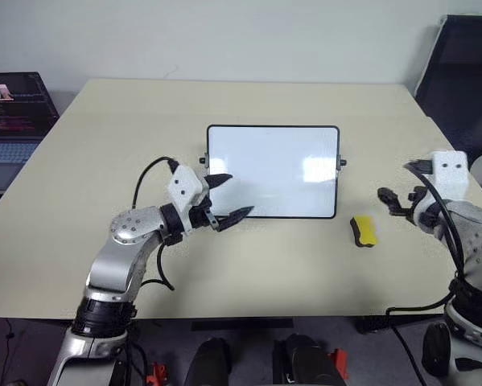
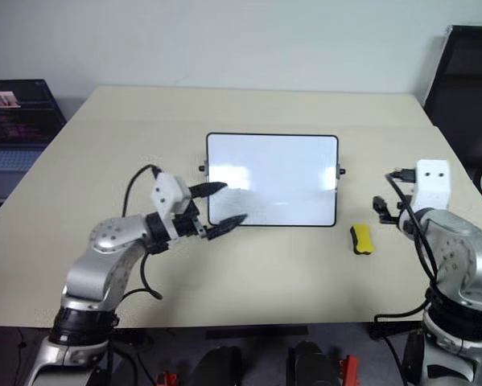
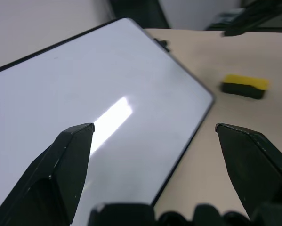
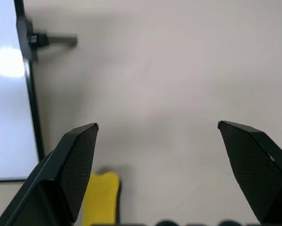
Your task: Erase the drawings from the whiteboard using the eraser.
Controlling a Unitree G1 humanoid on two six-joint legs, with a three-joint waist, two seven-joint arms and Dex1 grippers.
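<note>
On the beige table (image 1: 104, 145): whiteboard (image 1: 273, 170) standing near the middle, black frame, small black knobs at both short sides, surface glossy white with window glare, no reddish letters to be made out on it. Just off its right near corner, apart from the frame: eraser (image 1: 363, 231), yellow top, dark underside, resting on the tabletop, held by nothing.

At the board's left near corner: left gripper (image 1: 226, 198), raised off the table, pointing across toward the board, black fingers (image 3: 60, 165) spread wide with nothing between them; one fingertip over the board's left edge, the other over the near edge. Through the left wrist view, seen between those fingers: the board's clean face and, beyond its corner, the eraser (image 3: 243, 86).

Right of the eraser, well apart from the board: right gripper (image 1: 395, 202), lifted above the table, fingers (image 4: 68, 169) parted wide and empty. Seen from the right wrist: eraser (image 4: 102, 200) low beside one finger, untouched, and the board's right edge with its knob (image 4: 37, 39).

Off the table's far left: laptop (image 1: 11, 112), screen lit. At far right: dark chair (image 1: 462, 72).
</note>
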